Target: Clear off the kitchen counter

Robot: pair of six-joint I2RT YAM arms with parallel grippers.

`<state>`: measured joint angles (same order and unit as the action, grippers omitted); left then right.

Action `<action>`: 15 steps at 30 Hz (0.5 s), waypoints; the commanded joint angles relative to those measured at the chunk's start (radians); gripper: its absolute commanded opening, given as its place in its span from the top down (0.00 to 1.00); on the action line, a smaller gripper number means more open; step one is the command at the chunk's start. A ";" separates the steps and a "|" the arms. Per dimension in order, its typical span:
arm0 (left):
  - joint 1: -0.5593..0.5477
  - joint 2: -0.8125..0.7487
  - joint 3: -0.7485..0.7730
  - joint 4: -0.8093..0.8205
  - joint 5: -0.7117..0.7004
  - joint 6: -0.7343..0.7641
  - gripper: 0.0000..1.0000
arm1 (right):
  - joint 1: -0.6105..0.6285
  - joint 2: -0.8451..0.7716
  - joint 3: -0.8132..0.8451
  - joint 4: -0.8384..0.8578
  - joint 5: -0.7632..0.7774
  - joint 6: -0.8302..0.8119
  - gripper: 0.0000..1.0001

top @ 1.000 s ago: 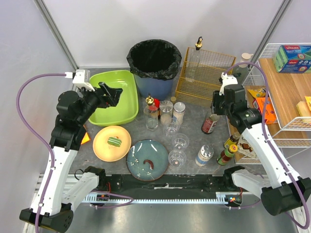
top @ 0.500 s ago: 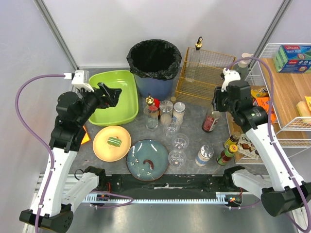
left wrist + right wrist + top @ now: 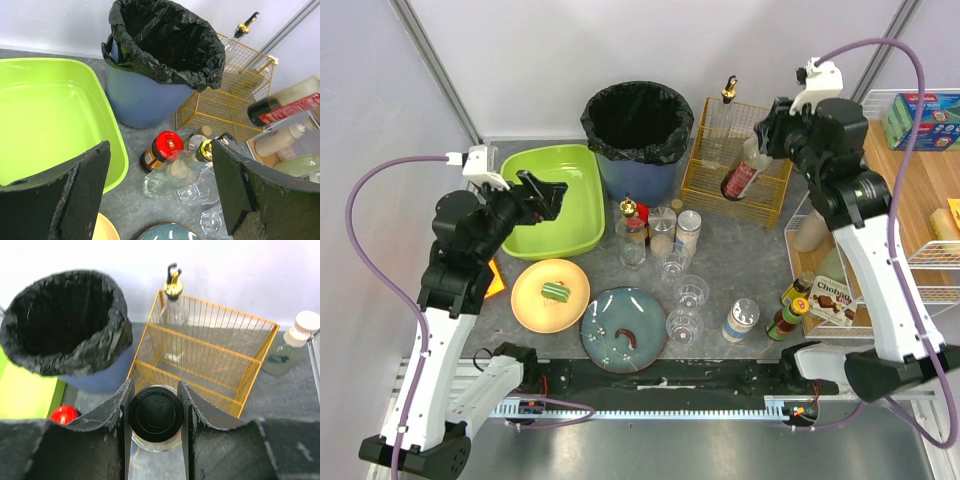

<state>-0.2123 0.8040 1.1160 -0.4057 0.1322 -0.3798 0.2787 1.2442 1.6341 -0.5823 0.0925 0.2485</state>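
The grey stone-look kitchen counter (image 3: 720, 262) holds plates, glasses, jars and bottles. My right gripper (image 3: 767, 140) is shut on the black cap of a red-labelled dark sauce bottle (image 3: 740, 178) and holds it in the air over the gold wire basket (image 3: 712, 190). In the right wrist view the cap (image 3: 155, 413) sits tight between my fingers (image 3: 120, 410), with the basket (image 3: 210, 355) below. The bottle also shows in the left wrist view (image 3: 287, 107). My left gripper (image 3: 548, 195) is open and empty, above the green tub (image 3: 560, 228).
A black-lined bin (image 3: 638, 125) stands at the back. A clear pourer bottle (image 3: 725, 100) stands in the basket. A yellow plate (image 3: 550, 295), blue plate (image 3: 623, 330), glasses (image 3: 685, 325), jars (image 3: 688, 232), shaker (image 3: 741, 320) and small bottles (image 3: 787, 318) fill the counter. A white wire rack (image 3: 910, 200) stands at the right.
My right gripper has lifted the sauce bottle off the counter and carried it up and back over the gold basket. My left arm has barely moved.
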 commanded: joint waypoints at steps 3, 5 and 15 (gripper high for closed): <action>-0.004 -0.028 0.054 0.004 -0.006 -0.044 0.13 | 0.001 0.142 0.176 0.298 0.168 0.009 1.00; -0.006 -0.028 0.053 0.002 -0.023 -0.041 0.13 | 0.001 0.182 0.223 0.326 0.208 -0.012 1.00; -0.004 0.027 0.090 -0.012 -0.057 -0.007 0.13 | -0.001 0.372 0.444 0.414 0.331 -0.090 1.00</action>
<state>-0.2138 0.8139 1.1603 -0.4244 0.1062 -0.3927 0.2783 1.5951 1.9255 -0.4011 0.3504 0.2012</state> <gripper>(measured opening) 0.874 0.433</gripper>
